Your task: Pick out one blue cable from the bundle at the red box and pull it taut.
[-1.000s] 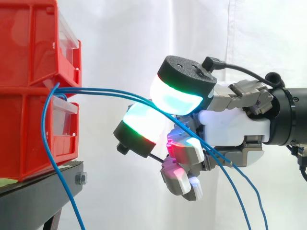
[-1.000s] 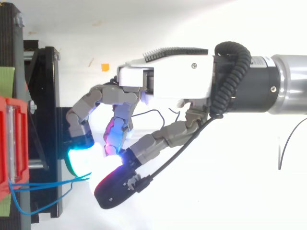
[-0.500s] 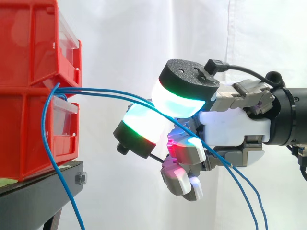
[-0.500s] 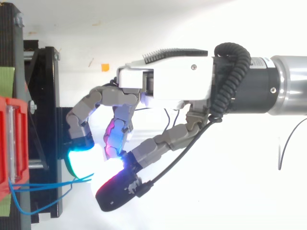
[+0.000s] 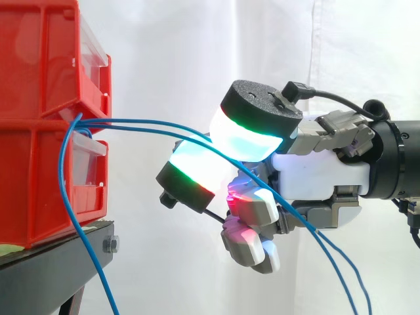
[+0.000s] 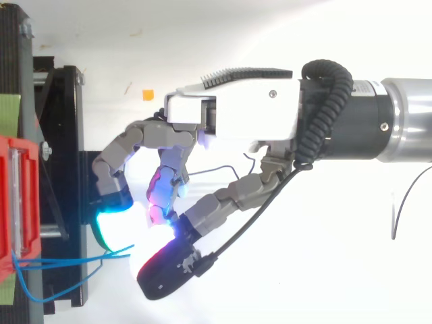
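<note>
Two red bins (image 5: 39,72), black stand (image 5: 49,266), white curtain (image 5: 190,46)

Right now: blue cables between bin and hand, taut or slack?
Slack: the blue cables bow from the red bins to the hand, then droop past it.

Two red bins (image 5: 46,177), three blue cables (image 5: 131,123), one hand (image 5: 315,177)
</note>
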Tool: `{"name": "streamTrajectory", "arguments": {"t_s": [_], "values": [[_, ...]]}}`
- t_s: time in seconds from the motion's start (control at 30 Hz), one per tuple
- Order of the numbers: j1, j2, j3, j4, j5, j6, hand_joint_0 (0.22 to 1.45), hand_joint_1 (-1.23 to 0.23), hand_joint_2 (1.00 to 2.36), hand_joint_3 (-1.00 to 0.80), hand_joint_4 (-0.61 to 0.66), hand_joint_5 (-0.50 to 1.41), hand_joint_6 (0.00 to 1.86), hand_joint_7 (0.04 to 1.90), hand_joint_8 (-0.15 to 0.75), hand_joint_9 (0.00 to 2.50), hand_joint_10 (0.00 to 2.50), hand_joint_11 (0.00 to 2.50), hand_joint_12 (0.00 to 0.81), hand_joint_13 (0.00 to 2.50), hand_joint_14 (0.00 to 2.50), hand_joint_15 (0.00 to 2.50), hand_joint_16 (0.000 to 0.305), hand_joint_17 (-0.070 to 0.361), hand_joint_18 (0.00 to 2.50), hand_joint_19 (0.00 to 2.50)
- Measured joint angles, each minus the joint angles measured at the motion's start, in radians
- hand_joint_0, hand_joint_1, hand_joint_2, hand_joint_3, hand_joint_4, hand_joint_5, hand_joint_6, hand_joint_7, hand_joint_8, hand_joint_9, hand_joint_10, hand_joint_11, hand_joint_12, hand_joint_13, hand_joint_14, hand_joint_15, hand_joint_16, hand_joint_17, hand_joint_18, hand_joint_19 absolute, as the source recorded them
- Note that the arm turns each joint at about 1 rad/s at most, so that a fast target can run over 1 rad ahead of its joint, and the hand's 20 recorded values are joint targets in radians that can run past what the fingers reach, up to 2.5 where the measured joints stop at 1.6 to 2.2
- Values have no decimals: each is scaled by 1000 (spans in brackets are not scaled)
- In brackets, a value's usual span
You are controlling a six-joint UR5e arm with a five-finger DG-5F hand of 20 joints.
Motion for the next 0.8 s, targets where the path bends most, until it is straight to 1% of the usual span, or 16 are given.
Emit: {"name": "streamTrajectory", "arguments": {"t_s": [0.33, 0.43, 0.5, 0.57, 0.7, 0.77, 0.8], "values": [[3, 0, 0, 0, 1, 2, 863, -912, 1022, -234, -75, -208, 981, 934, 249, 1065, 24, 745, 328, 1115, 26, 766, 49, 109, 902, 1070], [4, 0, 0, -2, 0, 3, 864, -909, 1019, -259, -71, -209, 981, 899, 252, 1058, 24, 755, 311, 1102, 25, 768, 48, 109, 907, 1067], [4, 0, 0, -2, 0, 3, 866, -909, 1018, -280, -58, -209, 981, 878, 253, 1051, 24, 742, 312, 1104, 25, 770, 48, 107, 912, 1074], [4, 0, 0, -3, 0, 3, 864, -917, 1013, -342, -35, -208, 982, 820, 253, 1049, 21, 754, 310, 1108, 25, 771, 48, 107, 930, 1045], [5, 0, 0, -3, 0, 4, 859, -924, 1012, -364, -27, -208, 982, 812, 253, 1045, 23, 752, 306, 1111, 26, 782, 47, 106, 942, 1033], [5, 0, 0, -3, 0, 5, 861, -918, 1018, -289, -43, -208, 975, 892, 253, 1051, 24, 759, 305, 1113, 26, 795, 47, 105, 929, 1052], [5, 0, 0, -3, 0, 6, 859, -921, 1019, -271, -45, -208, 975, 903, 255, 1052, 24, 758, 306, 1115, 24, 792, 46, 104, 929, 1063]]}}
